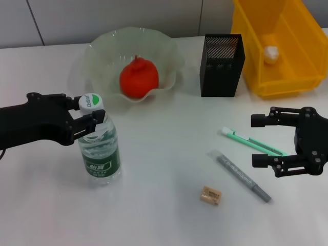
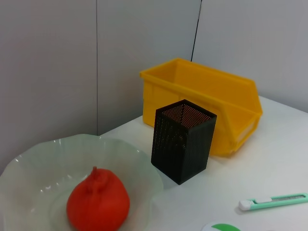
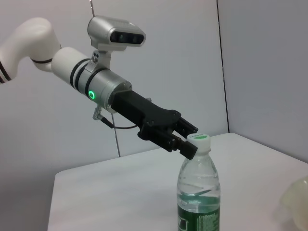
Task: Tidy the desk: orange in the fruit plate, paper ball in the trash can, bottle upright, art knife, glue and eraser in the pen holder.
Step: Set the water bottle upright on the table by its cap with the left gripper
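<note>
One bottle [image 1: 100,148] is stood upright on the desk [image 1: 164,205], its neck just under the cap pinched between the fingers of the left gripper [image 1: 94,124], which is reached in slanting downward from the side. If the release is skewed, the bottle could be tipped. The right gripper [image 1: 264,139] is held spread and unloaded just beyond the art knife [image 1: 251,141]

White arm [image 3: 29,41], green ring light, black jaws

The bottle [image 1: 99,148] is clear glossy plastic; the fruit plate [image 1: 97,51] is pale translucent and glossy; the pen holder [image 1: 222,65] is matt black mesh; the trash can [image 1: 297,46] is smooth yellow plastic; the desk [image 1: 164,205] is smooth white.
</note>
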You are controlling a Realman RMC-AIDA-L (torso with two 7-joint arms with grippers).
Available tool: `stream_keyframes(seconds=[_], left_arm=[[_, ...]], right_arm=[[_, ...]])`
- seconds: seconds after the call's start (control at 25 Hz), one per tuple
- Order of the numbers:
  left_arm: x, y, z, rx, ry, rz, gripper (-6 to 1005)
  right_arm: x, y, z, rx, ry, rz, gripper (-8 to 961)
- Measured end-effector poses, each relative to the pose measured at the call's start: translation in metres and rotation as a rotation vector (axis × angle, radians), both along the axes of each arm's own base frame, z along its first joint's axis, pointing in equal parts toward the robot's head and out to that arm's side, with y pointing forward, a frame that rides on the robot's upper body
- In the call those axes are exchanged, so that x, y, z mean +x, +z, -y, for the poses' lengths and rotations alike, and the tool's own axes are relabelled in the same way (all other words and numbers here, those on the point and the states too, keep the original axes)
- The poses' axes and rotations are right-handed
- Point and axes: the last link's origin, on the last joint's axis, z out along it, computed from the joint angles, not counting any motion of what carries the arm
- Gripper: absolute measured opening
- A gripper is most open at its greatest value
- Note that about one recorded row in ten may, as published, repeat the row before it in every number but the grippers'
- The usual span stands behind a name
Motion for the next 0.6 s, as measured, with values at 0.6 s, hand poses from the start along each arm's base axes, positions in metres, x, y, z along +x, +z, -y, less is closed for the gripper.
stream_keyframes(seconds=[0.6], left_arm=[[-0.014,-0.01,0.001,-0.016,-0.046,0.068,463]], right_arm=[[-0.001,0.0,-0.003,-0.002,0.0,0.006,818]])
